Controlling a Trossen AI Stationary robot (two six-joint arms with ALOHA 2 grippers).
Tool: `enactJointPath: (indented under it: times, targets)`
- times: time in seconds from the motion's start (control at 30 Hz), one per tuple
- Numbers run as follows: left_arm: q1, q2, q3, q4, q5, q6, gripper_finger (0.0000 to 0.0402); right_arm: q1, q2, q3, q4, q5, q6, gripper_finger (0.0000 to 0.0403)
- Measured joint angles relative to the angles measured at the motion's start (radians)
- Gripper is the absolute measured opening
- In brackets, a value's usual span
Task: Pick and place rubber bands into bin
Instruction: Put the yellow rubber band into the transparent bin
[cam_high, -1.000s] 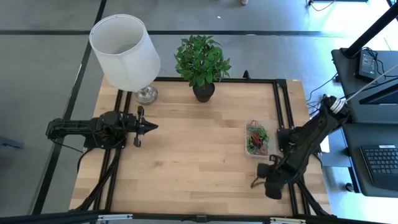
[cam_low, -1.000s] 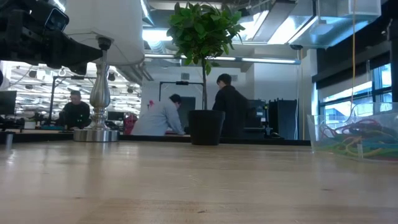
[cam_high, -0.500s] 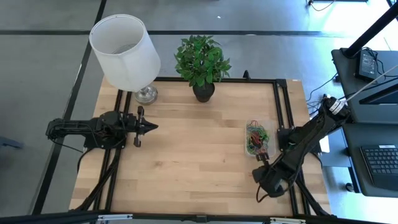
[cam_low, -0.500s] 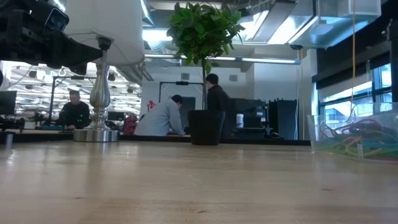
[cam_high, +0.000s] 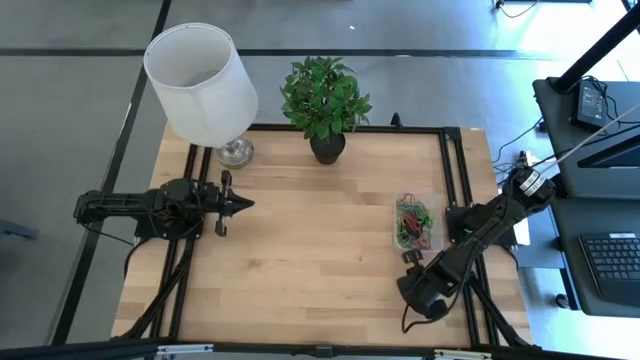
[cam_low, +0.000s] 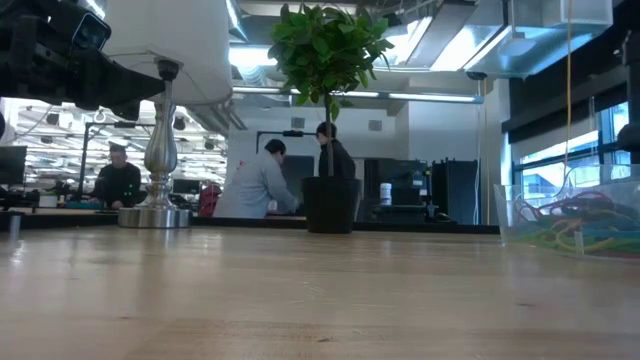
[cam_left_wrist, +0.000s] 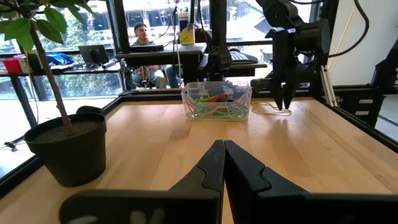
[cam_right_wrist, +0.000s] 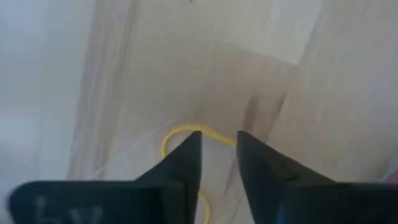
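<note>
Bin (cam_high: 415, 222) of clear plastic is sitting on the table with its long side running toward the plant pot (cam_high: 327, 148), rubber bands (cam_high: 411, 218) piled inside. Right gripper (cam_right_wrist: 219, 144) is hovering just beside the bin, fingers slightly parted over a loose yellow rubber band (cam_right_wrist: 177, 134). Left gripper (cam_high: 246, 203) is sitting pressed together, well apart from the bin.

Bare tabletop (cam_high: 310, 240) mid-table; lamp (cam_high: 203, 85) and plant (cam_high: 324, 100) along the far edge.

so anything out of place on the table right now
One yellow rubber band lies loose on the wood beside the bin instead of in it. The right gripper sits over it, jaws slightly apart. The left gripper waits shut.
</note>
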Motion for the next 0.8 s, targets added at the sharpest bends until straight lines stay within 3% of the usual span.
enactJointPath:
  times: [0.2, 0.47, 0.67, 0.8]
  targets:
    - [0.000, 0.000, 0.000, 0.000, 0.000, 0.000, 0.0006, 0.000, 0.003, 0.006, 0.022, -0.084, -0.047, 0.0180]
    - [0.000, 0.000, 0.000, 0.000, 0.000, 0.000, 0.0006, 0.020, 0.020, 0.006, 0.055, -0.108, -0.324, 0.0282]
    - [0.000, 0.000, 0.000, 0.000, 0.000, 0.000, 0.0006, 0.066, 0.107, 0.011, 0.087, -0.078, -0.518, 0.0306]
    - [0.000, 0.000, 0.000, 0.000, 0.000, 0.000, 0.0006, 0.092, 0.148, 0.020, 0.044, -0.006, -0.514, 0.0307]
